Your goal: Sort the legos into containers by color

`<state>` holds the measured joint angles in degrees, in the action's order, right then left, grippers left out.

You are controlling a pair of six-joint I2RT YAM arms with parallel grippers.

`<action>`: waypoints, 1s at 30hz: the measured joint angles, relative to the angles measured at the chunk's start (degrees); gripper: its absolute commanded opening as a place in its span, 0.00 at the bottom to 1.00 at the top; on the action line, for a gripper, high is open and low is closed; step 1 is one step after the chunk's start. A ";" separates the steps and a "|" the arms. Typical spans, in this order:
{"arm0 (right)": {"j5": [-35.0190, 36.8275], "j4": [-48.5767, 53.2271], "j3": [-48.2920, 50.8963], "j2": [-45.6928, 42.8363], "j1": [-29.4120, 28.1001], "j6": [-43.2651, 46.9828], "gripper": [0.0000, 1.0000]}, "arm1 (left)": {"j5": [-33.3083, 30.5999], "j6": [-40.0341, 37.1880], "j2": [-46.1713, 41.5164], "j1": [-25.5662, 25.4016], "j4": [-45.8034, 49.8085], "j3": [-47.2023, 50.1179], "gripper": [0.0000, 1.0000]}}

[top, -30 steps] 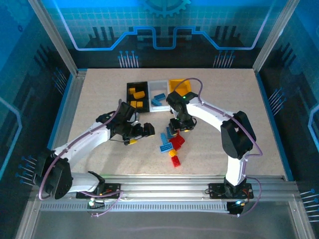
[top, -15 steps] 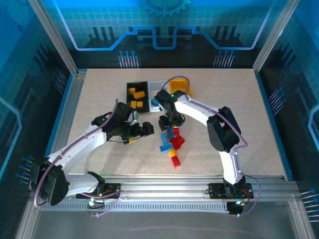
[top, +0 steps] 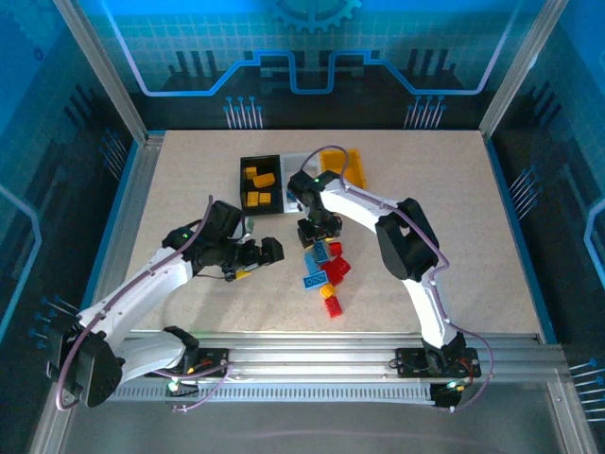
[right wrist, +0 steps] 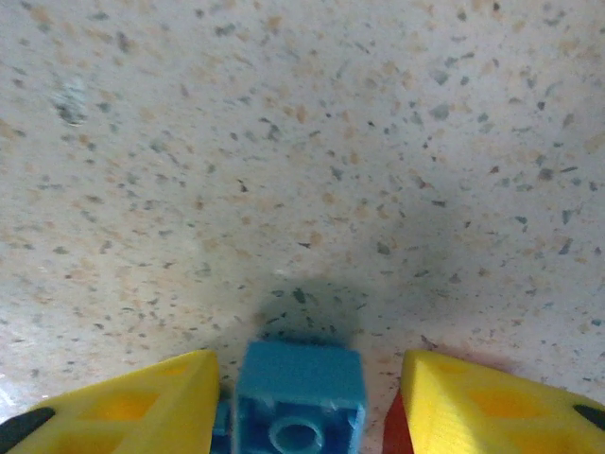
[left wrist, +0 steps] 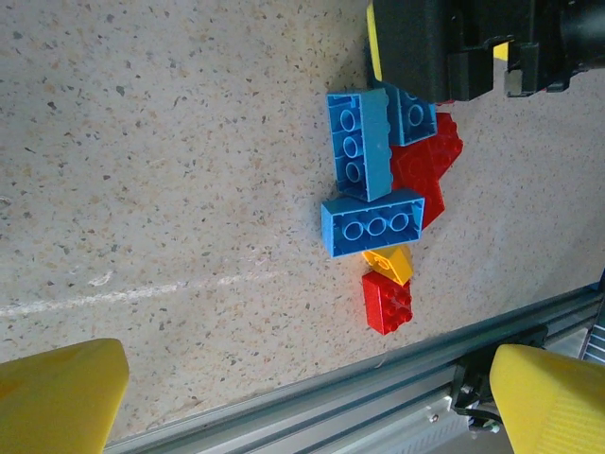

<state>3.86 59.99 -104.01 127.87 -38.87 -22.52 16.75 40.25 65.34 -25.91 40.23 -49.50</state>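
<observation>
Speckled beige surface (top: 454, 246) carries the remaining legos (top: 325, 276) in a loose cluster just toward 6 o'clock from its centre, and the one that matters is the blue brick (right wrist: 298, 405) at the cluster's 12 o'clock end. Over the last second the right gripper (right wrist: 304, 378) has swung toward 9 o'clock, crossed to that end of the cluster and dropped low, so its yellow fingers (right wrist: 142, 402) now straddle the brick. The jaws have been narrowing, but a sliver of gap still shows on the side toward a red brick (right wrist: 395, 430), so they stand part open with nothing clamped yet. That reads as a pick about to close, the brick probably bound for the white bin, which the arm mostly covers. Yellow bricks (top: 257, 180) already lie in the black bin (top: 242, 180). Meanwhile the left gripper (left wrist: 307, 383) has eased slightly back toward 8 o'clock, the cluster at its 3 o'clock; it gapes fully and holds nothing, leaving the right arm room.
</observation>
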 measured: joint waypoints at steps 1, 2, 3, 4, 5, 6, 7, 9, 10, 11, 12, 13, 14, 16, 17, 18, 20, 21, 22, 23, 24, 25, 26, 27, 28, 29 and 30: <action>0.17 0.24 0.02 0.15 0.04 0.00 0.54 | 0.00 0.00 -0.02 0.04 0.00 0.09 0.99; 0.24 0.35 0.02 0.22 0.07 0.00 0.54 | 0.00 0.02 -0.04 0.04 0.00 0.17 0.99; 0.22 0.48 0.02 0.22 0.20 0.00 0.54 | 0.00 0.17 -0.04 0.11 0.02 0.22 0.99; 0.22 0.52 0.04 0.22 0.22 -0.02 0.54 | 0.00 0.17 -0.04 0.17 0.00 0.22 0.99; 0.22 0.50 0.09 0.22 0.28 0.00 0.54 | 0.00 0.20 -0.04 0.20 0.00 0.22 0.99; 0.22 0.46 0.20 0.22 0.31 0.00 0.54 | 0.00 0.24 -0.04 0.26 -0.02 0.22 0.99; 0.22 0.44 0.44 0.22 0.31 0.00 0.53 | 0.00 0.31 -0.04 0.26 -0.02 0.22 0.99; 0.20 0.44 0.98 0.22 0.31 0.02 0.54 | 0.00 0.35 0.00 0.26 -0.04 0.22 0.99; 0.20 0.44 1.25 0.22 0.26 0.02 0.54 | 0.00 0.35 0.07 0.26 -0.07 0.22 0.99; 0.20 0.44 1.44 0.22 0.24 0.04 0.54 | 0.02 0.35 0.17 0.26 -0.07 0.22 0.99; 0.22 0.46 1.62 0.22 0.17 0.04 0.54 | 0.02 0.37 0.31 0.26 -0.09 0.22 0.99; 0.24 0.46 1.70 0.22 0.02 0.07 0.55 | 0.02 0.37 0.39 0.26 -0.13 0.24 0.99; 0.31 0.46 1.73 0.22 -0.11 0.07 0.56 | 0.02 0.37 0.42 0.26 -0.24 0.28 0.99; 0.59 0.46 1.77 0.22 -0.61 0.09 0.56 | 0.02 0.39 0.44 0.26 -0.48 0.50 0.99; 0.63 0.44 1.90 0.22 -0.85 0.07 0.56 | 0.02 0.39 0.46 0.26 -0.55 0.63 0.99; 0.66 0.46 2.08 0.22 -1.11 0.07 0.56 | 0.02 0.42 0.50 0.26 -0.66 0.83 0.99; 0.68 0.46 2.45 0.22 -1.38 0.07 0.54 | 0.02 0.66 0.50 0.26 -0.70 1.05 0.99; 0.68 0.46 2.60 0.22 -1.49 0.04 0.53 | 0.02 0.85 0.50 0.26 -0.72 1.11 0.99; 0.79 0.46 2.71 0.22 -1.46 0.02 0.51 | 0.02 0.96 0.50 0.26 -0.74 1.18 0.99; 0.92 0.50 2.73 0.22 -1.46 -0.02 0.50 | 0.02 1.16 0.50 0.26 -0.87 1.33 0.99; 1.16 0.48 2.73 0.24 -1.46 -0.07 0.46 | 0.02 1.42 0.50 0.26 -0.92 1.46 0.99; 1.33 0.48 2.73 0.24 -1.46 -0.13 0.44 | 0.02 1.46 0.50 0.26 -0.96 1.62 0.99; 1.51 0.46 2.71 0.24 -1.44 -0.24 0.41 | 0.02 1.49 0.48 0.26 -0.94 1.75 0.99; 1.70 0.46 2.71 0.24 -1.42 -0.31 0.38 | 0.02 1.60 0.48 0.26 -0.94 1.84 0.99; 1.73 0.46 2.67 0.24 -1.38 -0.26 0.35 | 0.02 1.68 0.48 0.26 -0.96 1.88 0.99; 1.70 0.50 2.49 0.24 -1.29 -0.44 0.33 | 0.02 1.70 0.37 0.26 -1.03 2.01 0.99; 1.70 0.46 2.16 0.26 -1.20 -0.44 0.31 | 0.02 1.75 0.26 0.26 -0.98 2.10 0.99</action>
<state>5.56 60.45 -101.84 128.14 -40.07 -22.96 16.78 42.00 65.60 -25.65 39.24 -47.40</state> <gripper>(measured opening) 0.343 0.989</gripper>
